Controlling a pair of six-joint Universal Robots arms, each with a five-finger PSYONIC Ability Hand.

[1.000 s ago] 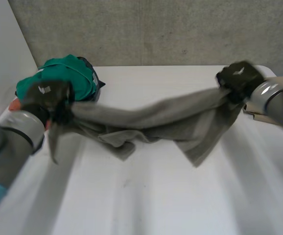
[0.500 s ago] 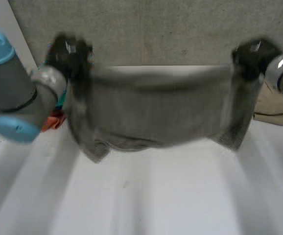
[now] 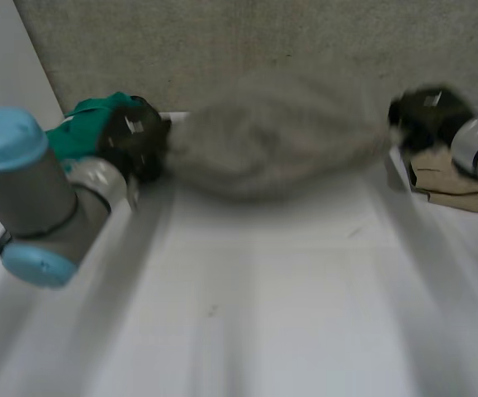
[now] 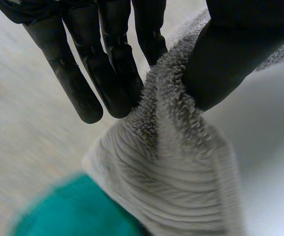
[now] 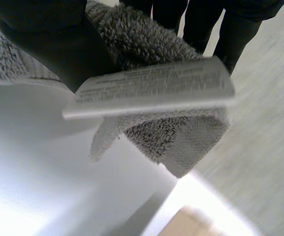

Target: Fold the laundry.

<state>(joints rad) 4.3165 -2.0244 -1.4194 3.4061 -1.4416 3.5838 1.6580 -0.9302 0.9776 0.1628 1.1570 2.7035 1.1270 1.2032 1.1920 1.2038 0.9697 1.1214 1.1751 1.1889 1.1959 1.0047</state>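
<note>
Fingers of the left hand lie straight and close together, pressing a bunched edge of the grey towel against the thumb, so this hand is clamped on the cloth. In its wrist view the towel gathers into a thick roll below the pinch, and the green garment lies just past the fingertips.

In the right wrist view the right hand grips the other end the same way, thumb on one face and straight fingers behind, with the towel's corner squeezed between them. A white care label sticks out of the hem at the pinch, which suggests a true hem end rather than a stray fold. The white table lies below, apart from the cloth.

In the head view the towel is strung in the air between the two hands over the far side of the table. The left hand is at the far left beside the green garment, and the right hand is at the far right above a beige cloth. The towel's middle is too blurred to tell whether it touches the table. Holding two ends wide apart looks meant to open the towel out before laying it flat, and no fold is made yet
</note>
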